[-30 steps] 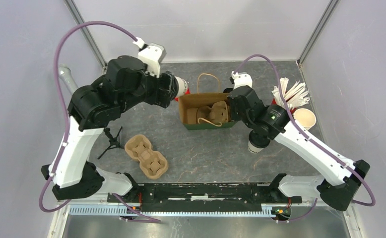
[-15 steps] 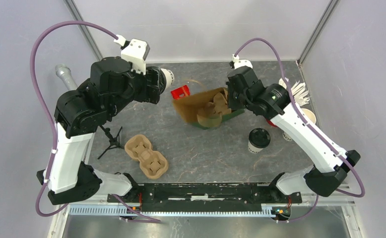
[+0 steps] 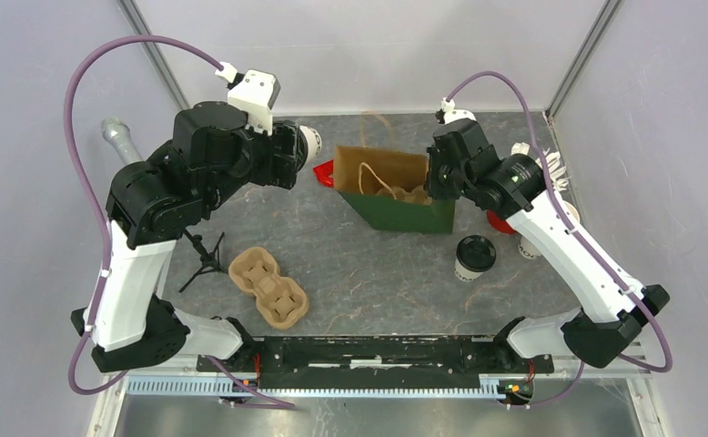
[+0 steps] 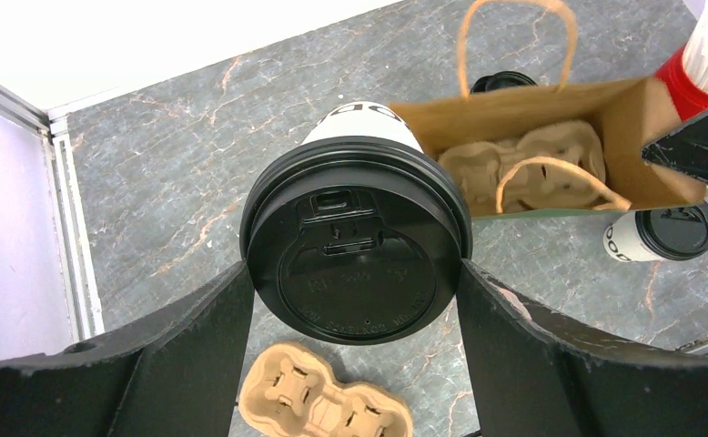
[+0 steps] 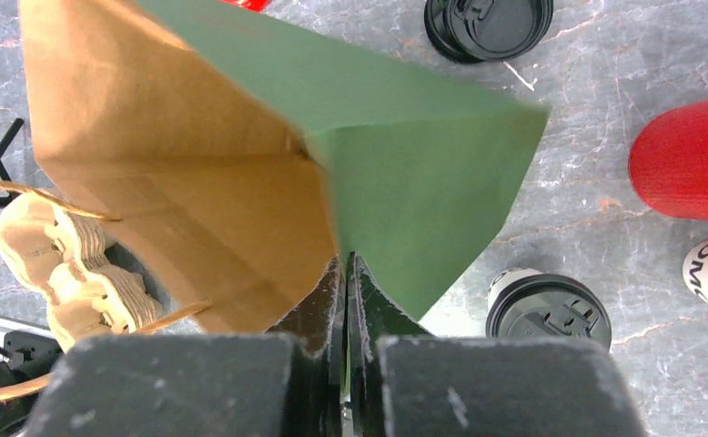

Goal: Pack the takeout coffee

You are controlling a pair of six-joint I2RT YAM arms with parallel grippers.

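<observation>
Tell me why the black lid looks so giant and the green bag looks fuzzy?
Left wrist view: the lid sits close to the lens, so it looks huge; the fingers beside it are dark and soft. Right wrist view: the green bag is fuzzy at its edge, probably too near to focus. Top view: even light, mostly sharp, but the bag's far handle is blurred.

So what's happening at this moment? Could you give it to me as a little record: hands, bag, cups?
left hand: gripping a lidded coffee cup by its lid, lifted
right hand: pinched shut on the edge of the paper bag
paper bag: green outside, brown inside, mouth open
inside the bag: cardboard cup carrier, no cups seen in it
not yet packed: second lidded cup, standing beside the bag
also out: spare carrier, empty
</observation>
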